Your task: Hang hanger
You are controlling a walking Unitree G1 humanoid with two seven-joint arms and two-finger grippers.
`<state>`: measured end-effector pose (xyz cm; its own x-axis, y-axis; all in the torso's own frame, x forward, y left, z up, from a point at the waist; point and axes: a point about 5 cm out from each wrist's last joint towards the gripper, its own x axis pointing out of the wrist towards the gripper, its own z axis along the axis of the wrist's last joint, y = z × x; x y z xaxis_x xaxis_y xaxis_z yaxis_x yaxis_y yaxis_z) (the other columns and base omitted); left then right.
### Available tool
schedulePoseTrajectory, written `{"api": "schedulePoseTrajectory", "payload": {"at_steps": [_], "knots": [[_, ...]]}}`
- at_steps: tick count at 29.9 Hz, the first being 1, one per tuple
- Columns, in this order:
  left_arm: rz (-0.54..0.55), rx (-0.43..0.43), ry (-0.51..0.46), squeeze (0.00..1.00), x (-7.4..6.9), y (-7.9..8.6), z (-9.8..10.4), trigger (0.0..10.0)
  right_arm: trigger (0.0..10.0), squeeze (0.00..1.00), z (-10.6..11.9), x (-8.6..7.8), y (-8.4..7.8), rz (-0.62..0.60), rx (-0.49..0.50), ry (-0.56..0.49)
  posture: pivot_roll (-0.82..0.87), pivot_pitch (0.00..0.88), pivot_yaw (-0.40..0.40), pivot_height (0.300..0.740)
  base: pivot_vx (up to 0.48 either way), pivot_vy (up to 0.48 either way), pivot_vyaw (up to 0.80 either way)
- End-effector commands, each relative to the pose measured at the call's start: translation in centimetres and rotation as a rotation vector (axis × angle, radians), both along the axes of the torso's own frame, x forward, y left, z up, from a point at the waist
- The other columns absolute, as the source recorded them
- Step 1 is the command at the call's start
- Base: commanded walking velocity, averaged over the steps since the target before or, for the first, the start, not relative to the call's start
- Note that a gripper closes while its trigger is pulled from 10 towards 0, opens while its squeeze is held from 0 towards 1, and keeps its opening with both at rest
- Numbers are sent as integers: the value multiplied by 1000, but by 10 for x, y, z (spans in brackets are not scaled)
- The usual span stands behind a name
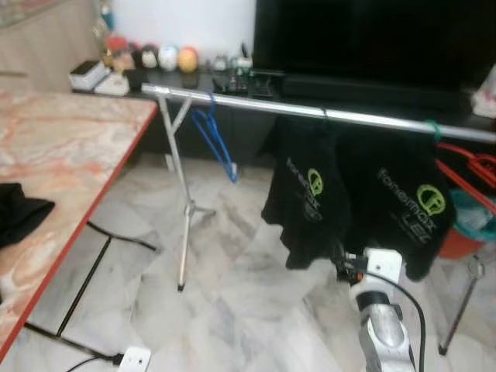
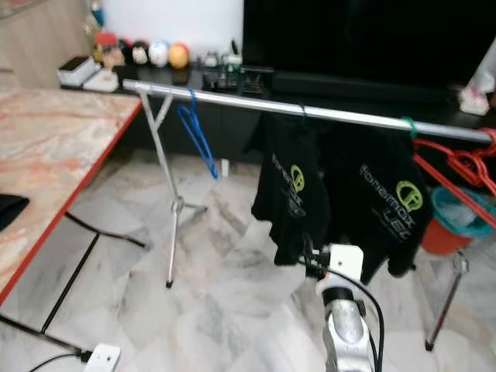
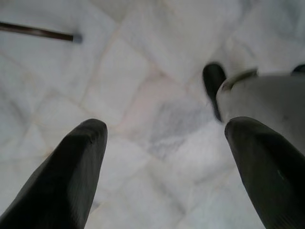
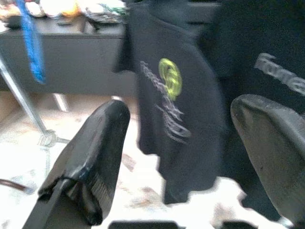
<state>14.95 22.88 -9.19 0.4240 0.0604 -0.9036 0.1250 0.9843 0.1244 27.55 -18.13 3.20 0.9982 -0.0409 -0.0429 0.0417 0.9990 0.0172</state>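
A silver rail [image 1: 310, 111] on thin legs crosses the room. An empty blue hanger [image 1: 215, 136] hangs near its left end. Two black T-shirts with green logos [image 1: 310, 194] [image 1: 407, 209] hang further right on green hangers, and red hangers [image 1: 473, 167] hang at the far right end. My right arm [image 1: 380, 318] reaches up from below toward the shirts. My right gripper [image 4: 185, 109] is open with nothing between its fingers, facing the left shirt [image 4: 171, 90] from a short distance. My left gripper [image 3: 167, 126] hangs open over the marble floor.
A marble-patterned table with a red edge [image 1: 70, 139] stands at the left, a black cloth [image 1: 19, 213] lying on it. A large TV [image 1: 372, 39] and a low black cabinet are behind the rail. An orange bucket [image 1: 465, 236] sits at the right; part of my left arm and its cable are above the floor.
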Motion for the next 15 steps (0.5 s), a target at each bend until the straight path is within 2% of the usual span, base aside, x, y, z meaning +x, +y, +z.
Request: {"api": "schedulePoseTrajectory", "payload": {"at_steps": [1, 7, 15], "knots": [[-13, -2, -18, 0, 6, -2, 2, 10000, 10000, 0, 2, 1, -5, 4, -27, 6, -7, 0, 12, 740, 304, 0, 0], [-20, -3, -18, 0, 8, -2, 3, 10000, 10000, 0, 4, 4, 2, 15, -14, -1, -2, 0, 15, 740, 302, 0, 0], [-24, -1, -16, 0, 8, -2, 3, 10000, 10000, 0, 7, 7, -1, -12, 4, -4, -2, 0, 17, 740, 299, 0, 0]]}}
